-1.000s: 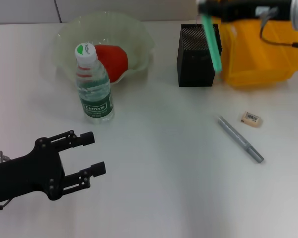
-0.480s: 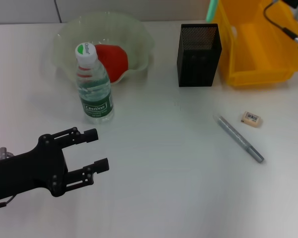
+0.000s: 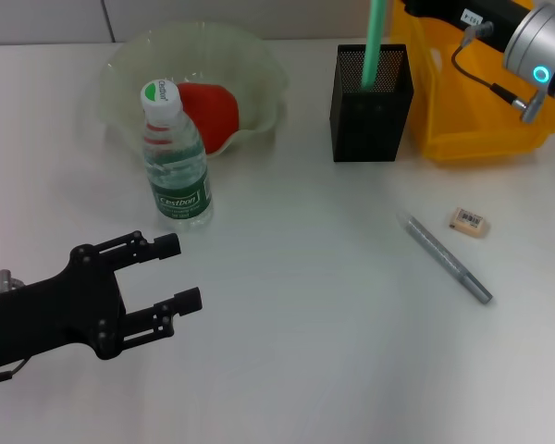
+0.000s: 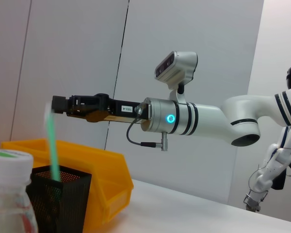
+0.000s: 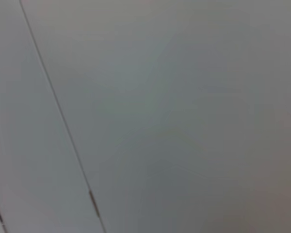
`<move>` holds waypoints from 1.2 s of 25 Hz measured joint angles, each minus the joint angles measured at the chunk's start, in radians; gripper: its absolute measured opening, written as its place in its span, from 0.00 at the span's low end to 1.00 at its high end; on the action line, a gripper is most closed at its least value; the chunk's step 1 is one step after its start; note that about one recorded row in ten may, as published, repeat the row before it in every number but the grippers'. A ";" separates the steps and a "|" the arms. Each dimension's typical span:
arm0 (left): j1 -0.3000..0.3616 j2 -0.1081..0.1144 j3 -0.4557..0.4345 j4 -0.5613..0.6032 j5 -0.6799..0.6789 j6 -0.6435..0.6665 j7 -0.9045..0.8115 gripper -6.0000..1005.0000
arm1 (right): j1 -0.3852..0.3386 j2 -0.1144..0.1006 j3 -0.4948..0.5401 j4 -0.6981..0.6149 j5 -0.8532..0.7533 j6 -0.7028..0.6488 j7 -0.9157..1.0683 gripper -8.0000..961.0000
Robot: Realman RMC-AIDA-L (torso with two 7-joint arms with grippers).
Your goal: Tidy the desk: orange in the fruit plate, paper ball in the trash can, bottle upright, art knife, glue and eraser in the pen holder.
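The mint-green art knife stands nearly upright with its lower end inside the black mesh pen holder. In the left wrist view my right gripper is shut on the top end of the art knife, above the pen holder. The orange lies in the pale green fruit plate. In front of the plate the bottle is upright. On the table lie the grey glue and the eraser. My left gripper hovers open at the front left. The paper ball is out of view.
The yellow trash can stands right of the pen holder, under my right arm. The white table runs bare between the bottle and the glue. The right wrist view shows only a grey wall.
The right arm swung the art knife from a tilt in front of the pen holder, up and back, then set its lower end into the holder. The left gripper barely moved.
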 joint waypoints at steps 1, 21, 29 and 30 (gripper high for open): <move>0.000 0.000 0.000 0.000 0.000 0.000 0.000 0.70 | 0.000 0.000 0.000 0.000 0.000 0.000 0.000 0.26; 0.003 0.000 0.000 0.003 0.004 0.008 -0.004 0.70 | -0.056 -0.058 -0.031 -0.903 -1.086 -0.598 0.845 0.56; -0.001 0.000 0.000 -0.002 0.003 0.005 -0.007 0.70 | -0.021 0.004 -0.227 -1.049 -1.553 -0.737 0.959 0.55; -0.002 0.000 0.000 -0.002 0.004 0.006 -0.007 0.70 | -0.023 0.004 -0.277 -0.997 -1.583 -0.702 0.975 0.55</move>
